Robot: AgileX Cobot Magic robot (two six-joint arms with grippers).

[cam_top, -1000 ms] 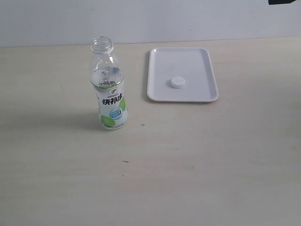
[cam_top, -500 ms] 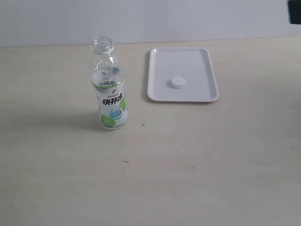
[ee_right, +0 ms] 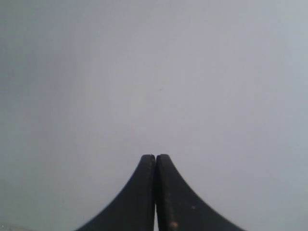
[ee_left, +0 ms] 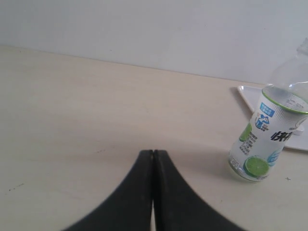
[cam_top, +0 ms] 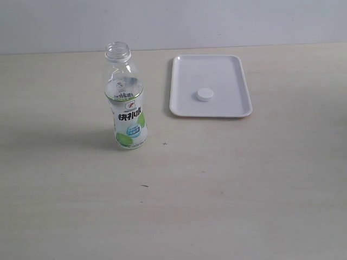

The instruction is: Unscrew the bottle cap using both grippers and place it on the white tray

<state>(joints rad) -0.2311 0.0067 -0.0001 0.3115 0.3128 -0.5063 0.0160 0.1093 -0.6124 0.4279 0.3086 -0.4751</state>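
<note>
Bottle cap [cam_top: 204,95] lies on the white tray [cam_top: 236,67], close to the tray's middle and clear of its raised rim. The tray sits flat on the table [cam_top: 227,189], towards the far edge, where a pale wall [cam_top: 173,21] rises behind it. The bottle [cam_top: 128,108] stands upright on the table to the left of the tray, near it but not touching. Its threaded neck is open at the top, and its white-and-green label with dark characters faces the exterior camera.

In the left wrist view, the left hand [ee_left: 153,153] has its two black fingers pressed together, tip against tip, with nothing pinched between them. It hangs over bare table. The bottle stands well apart from the fingers, and a corner of the tray shows just behind it.

In the right wrist view, the right hand [ee_right: 155,157] is likewise pressed together, tips touching and gripping nothing. A plain grey-white surface fills everything beyond its fingers.
</note>
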